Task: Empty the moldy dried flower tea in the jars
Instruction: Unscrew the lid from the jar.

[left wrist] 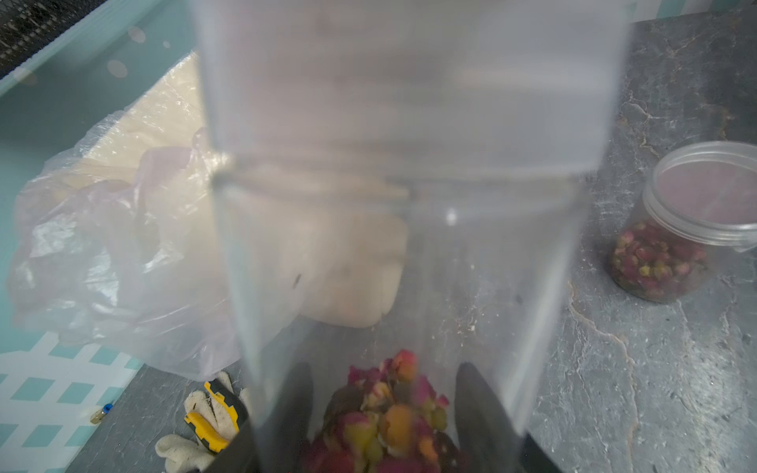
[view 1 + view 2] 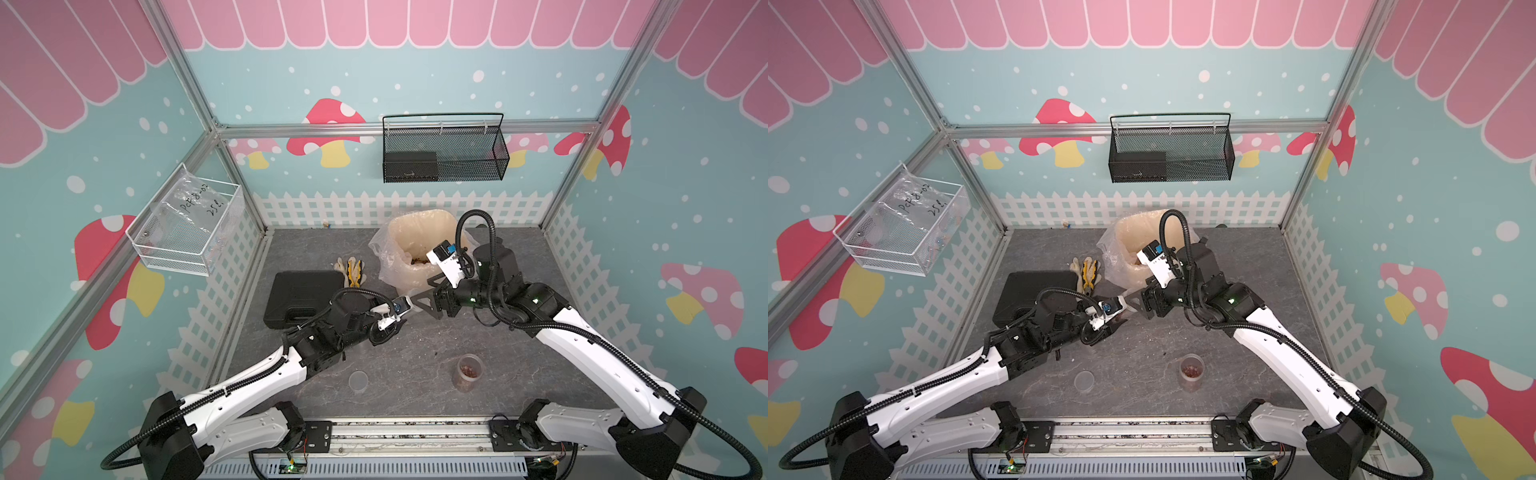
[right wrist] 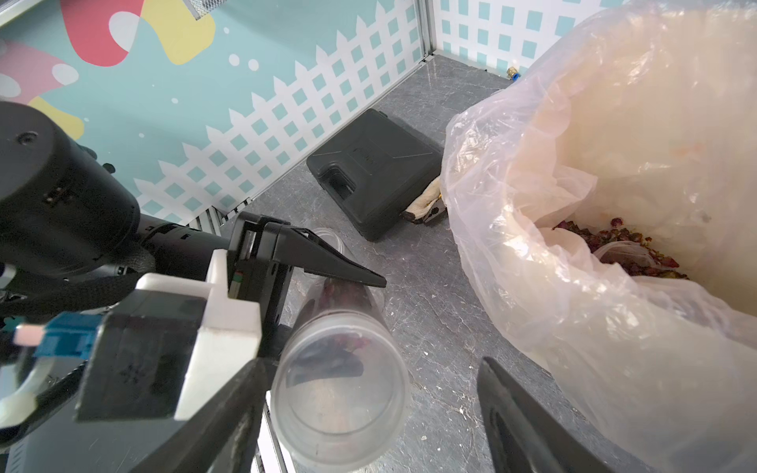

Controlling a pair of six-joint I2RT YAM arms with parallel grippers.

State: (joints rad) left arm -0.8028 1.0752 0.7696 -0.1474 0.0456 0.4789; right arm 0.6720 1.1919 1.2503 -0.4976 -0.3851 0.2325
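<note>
My left gripper (image 1: pixel 387 417) is shut on a tall clear jar (image 1: pixel 409 204) lying roughly level, lid end toward the right arm. Moldy dried flower tea (image 1: pixel 389 409) is heaped at the gripped end. My right gripper (image 3: pixel 360 413) is open around the lidded end (image 3: pixel 340 389), which lies against one finger with a gap to the other. In both top views the grippers (image 2: pixel 430 297) (image 2: pixel 1115 318) meet beside the cream bin (image 2: pixel 415 224). A wider lidded jar (image 2: pixel 468 372) with tea stands near the front. A small clear jar (image 2: pixel 358 381) looks empty.
The bag-lined bin holds dried tea (image 3: pixel 614 245) at its bottom. A black case (image 2: pixel 303 297) and work gloves (image 2: pixel 352 268) lie left of the bin. A black mesh basket (image 2: pixel 444 149) and a white wire basket (image 2: pixel 187 224) hang on the walls.
</note>
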